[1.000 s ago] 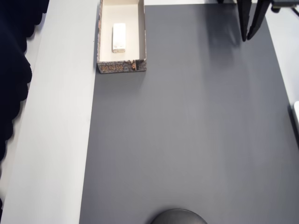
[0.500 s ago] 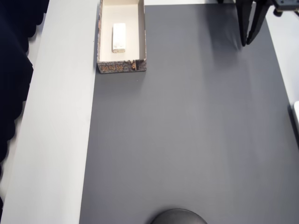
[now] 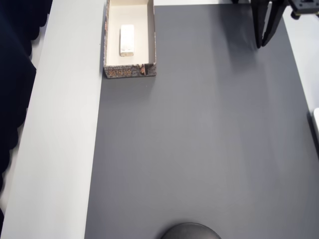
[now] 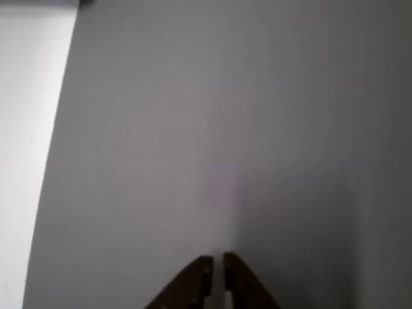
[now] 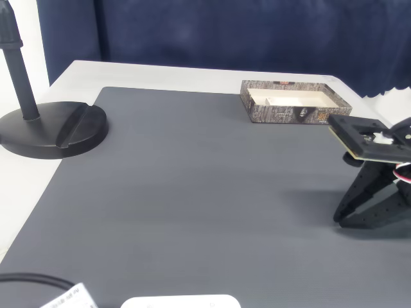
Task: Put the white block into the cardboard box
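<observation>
Overhead, the hand (image 3: 260,45) points down at the mat (image 3: 199,149), fingers nearly closed, empty.

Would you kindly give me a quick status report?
Gripper shut, empty, over the grey mat. White block lying inside cardboard box. Nothing in the way.

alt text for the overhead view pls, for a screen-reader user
The white block lies inside the cardboard box at the upper left edge of a dark grey mat. The black gripper, empty with fingers nearly together, hangs over the mat's upper right.
</observation>
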### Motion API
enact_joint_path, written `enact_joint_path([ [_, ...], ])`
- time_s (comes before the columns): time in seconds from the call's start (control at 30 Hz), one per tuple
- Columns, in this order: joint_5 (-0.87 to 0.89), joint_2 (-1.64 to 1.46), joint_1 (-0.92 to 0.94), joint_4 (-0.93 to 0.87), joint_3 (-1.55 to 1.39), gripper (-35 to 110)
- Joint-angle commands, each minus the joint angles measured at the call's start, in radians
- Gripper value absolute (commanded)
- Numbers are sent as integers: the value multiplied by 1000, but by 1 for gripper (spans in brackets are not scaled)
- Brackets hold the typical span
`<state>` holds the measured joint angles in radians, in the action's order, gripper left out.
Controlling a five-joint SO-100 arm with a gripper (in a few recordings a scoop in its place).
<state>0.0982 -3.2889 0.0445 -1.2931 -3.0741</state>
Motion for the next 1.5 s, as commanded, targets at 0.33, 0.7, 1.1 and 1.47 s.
enact_joint_path([
  [0.33, -123, -35, -8, -38, -18, -2],
  [0.7, -124, -35, -14, -38, -18, -2],
  [1.1, -127, -35, -14, -38, -18, -2],
  [1.47, -127, -35, -14, -38, -18, -2],
])
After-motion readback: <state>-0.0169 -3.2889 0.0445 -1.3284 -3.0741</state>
